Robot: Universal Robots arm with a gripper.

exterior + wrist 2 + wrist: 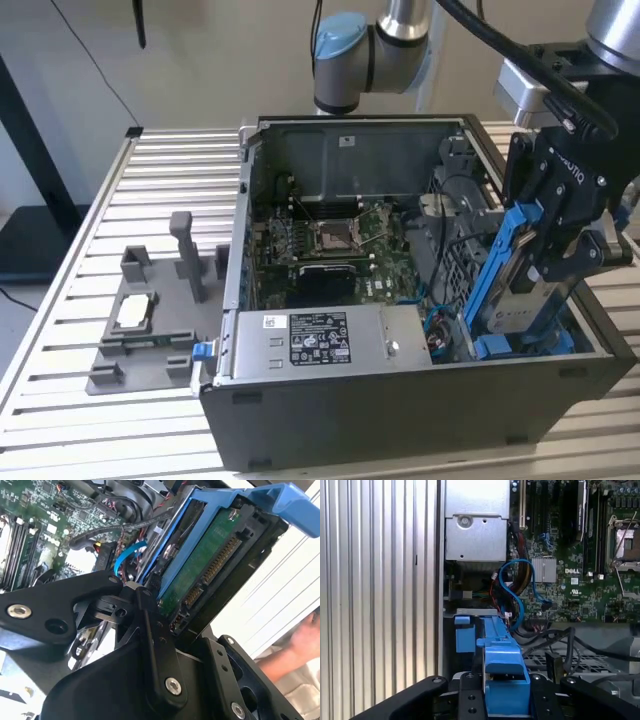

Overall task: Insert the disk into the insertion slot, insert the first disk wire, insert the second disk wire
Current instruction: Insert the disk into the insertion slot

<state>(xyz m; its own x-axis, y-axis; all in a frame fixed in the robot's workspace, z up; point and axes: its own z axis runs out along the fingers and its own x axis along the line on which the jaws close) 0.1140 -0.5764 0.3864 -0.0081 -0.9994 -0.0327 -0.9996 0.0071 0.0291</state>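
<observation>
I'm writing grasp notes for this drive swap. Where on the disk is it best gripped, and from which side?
Probably near its connector end, pinched across its thin width and approached from above the open case. The disk stands tilted with its lower end down by the insertion slot, so the upper end is free. The gripper appears to hold it that way now.

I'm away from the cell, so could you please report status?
Pincer shut on the disk. Disk tilted, lower end inside the case, not yet seated. Blue cable loops nearby.
</observation>
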